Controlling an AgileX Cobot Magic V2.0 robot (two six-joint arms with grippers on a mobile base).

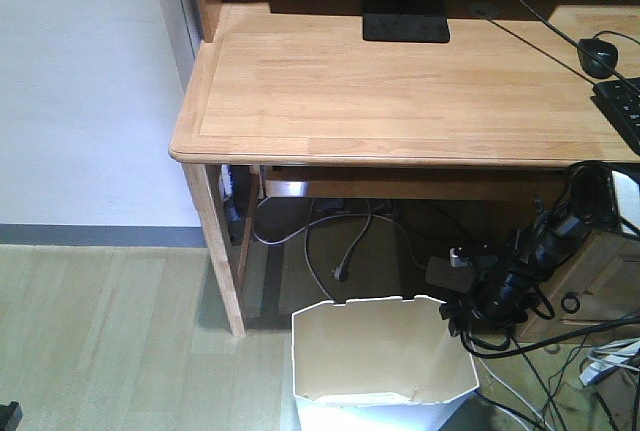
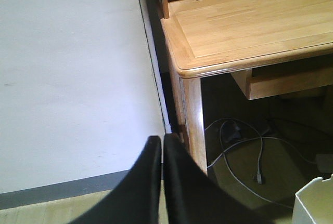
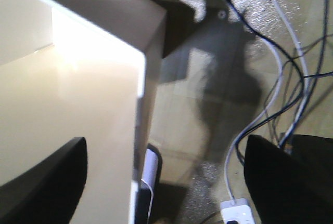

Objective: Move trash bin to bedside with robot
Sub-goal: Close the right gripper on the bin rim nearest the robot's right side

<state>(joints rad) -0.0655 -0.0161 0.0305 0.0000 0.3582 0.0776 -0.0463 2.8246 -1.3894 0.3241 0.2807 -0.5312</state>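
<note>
Below the wooden desk (image 1: 400, 91), on the floor, the white trash bin (image 1: 380, 351) stands upright and its cream inside holds nothing. No writing is readable. Right gripper (image 3: 156, 177) has its fingers wide apart, astride the bin's right wall. Left gripper (image 2: 162, 146) is pressed together, well apart from the bin

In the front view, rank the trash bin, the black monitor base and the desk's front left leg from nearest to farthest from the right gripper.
From the right gripper:
1. Trash bin, right beside it, on the floor below the desk.
2. Desk's front left leg, across to the left.
3. Black monitor base, up on the desktop at the back.
</note>
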